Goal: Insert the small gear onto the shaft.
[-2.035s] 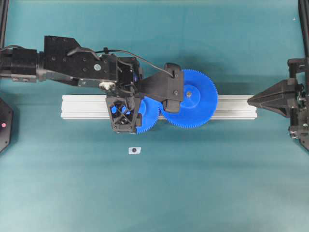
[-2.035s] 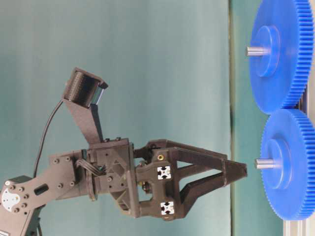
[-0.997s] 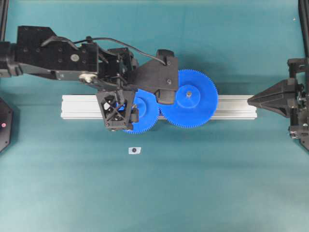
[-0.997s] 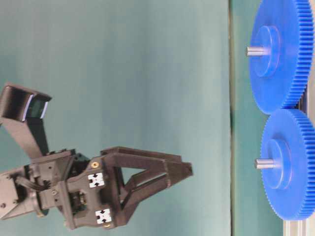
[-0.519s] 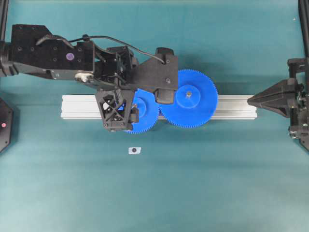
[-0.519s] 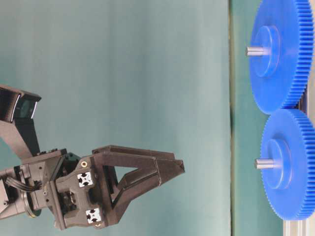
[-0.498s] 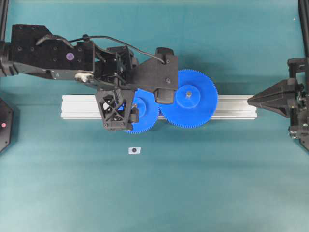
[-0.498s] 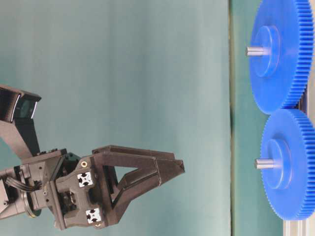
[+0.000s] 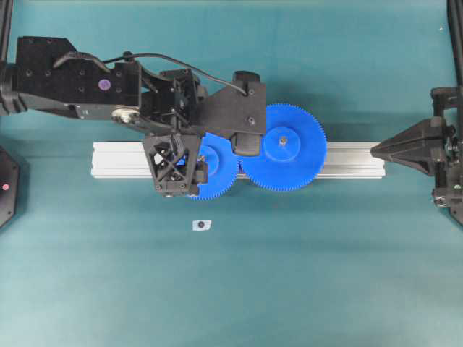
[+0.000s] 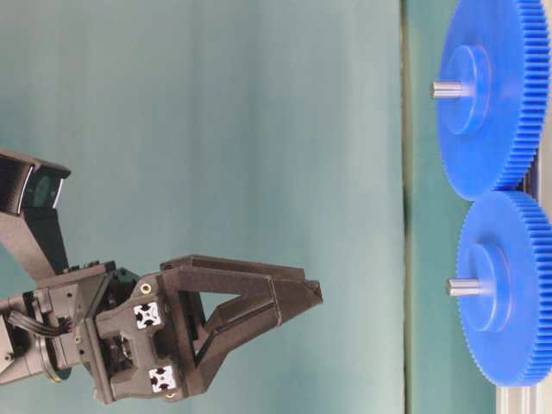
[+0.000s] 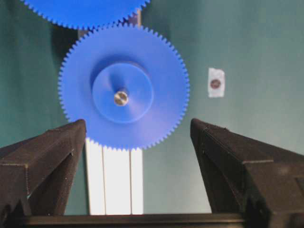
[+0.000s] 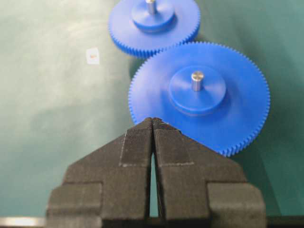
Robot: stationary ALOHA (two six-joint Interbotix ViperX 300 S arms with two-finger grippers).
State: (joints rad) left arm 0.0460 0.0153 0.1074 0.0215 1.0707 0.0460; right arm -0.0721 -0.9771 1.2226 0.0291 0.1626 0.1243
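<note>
Left tool [image 11: 135, 137] spread wide and empty above the small gear [image 11: 123, 87]; right tool [image 12: 153, 124] clenched on nothing, parked at the desk's right edge.

Small gear seated on the shaft [image 11: 121, 98], teeth meshed with the wider blue gear [image 9: 283, 147]. Both gears mounted over a silver aluminium rail [image 9: 347, 160] lying across a teal desk [image 9: 289, 275]. Small white tag with a dark dot [image 9: 201, 225] lying near the rail. Black frame posts [image 9: 455, 29] at the desk's corners.

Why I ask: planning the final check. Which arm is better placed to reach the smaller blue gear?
Left. The left claw, open, hangs directly above the smaller blue plastic gear; the right claw, shut, sits beyond the wider blue gear.
</note>
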